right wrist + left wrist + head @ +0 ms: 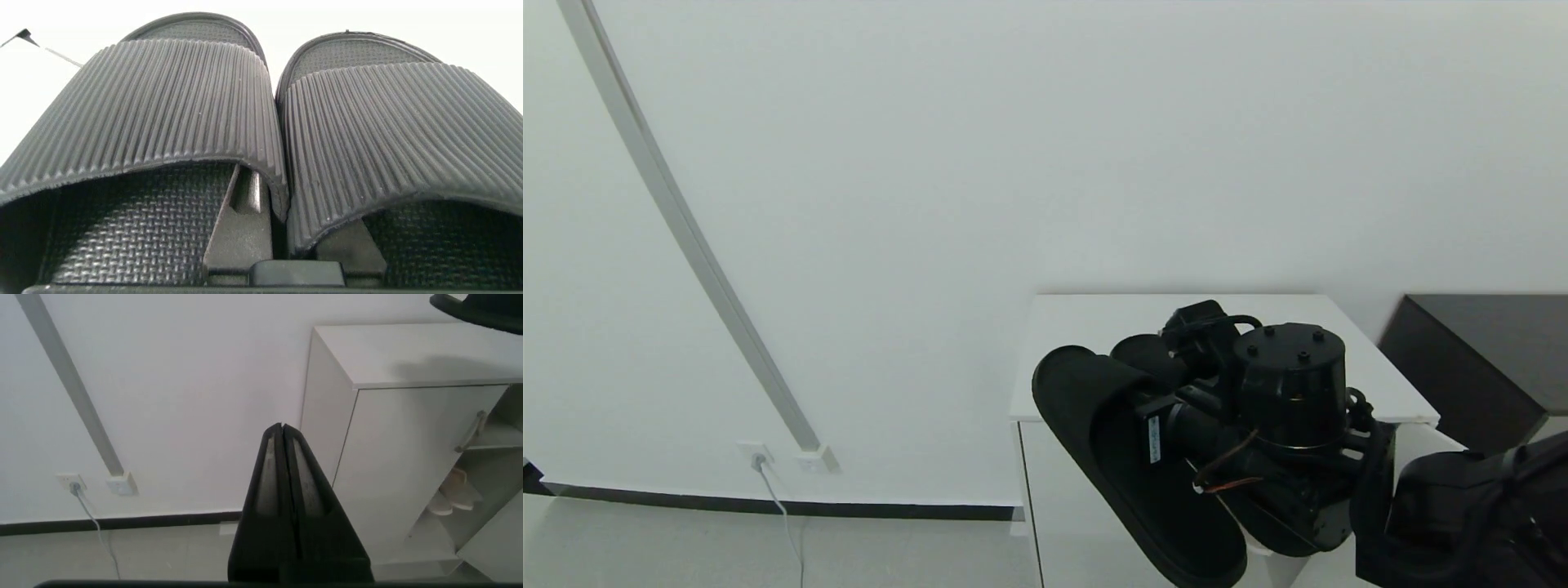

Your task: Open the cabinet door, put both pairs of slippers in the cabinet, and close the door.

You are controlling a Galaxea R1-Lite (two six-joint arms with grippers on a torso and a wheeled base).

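- The right gripper [282,214] is clamped on a pair of black slippers [1131,457], one finger [239,224] inside each slipper under its ribbed strap, pinching the two inner edges together.
- The slippers hang side by side from this gripper, toes pointing away from it and soles facing out.
- Just behind and below the held slippers is a white cabinet [1176,314]. The slippers are raised at about the level of its top, in front of it.
- The left gripper [282,434] has its fingers pressed flat together with nothing between them. It points towards the white wall.
- The cabinet stands ahead of this gripper and off to one side. One front panel carries a handle [472,431], and beside it the inside is open to view.
- A pair of pale slippers [453,494] lies on a shelf inside.
- On the wall low down beyond the left gripper is a socket [72,483] with a cable plugged in.
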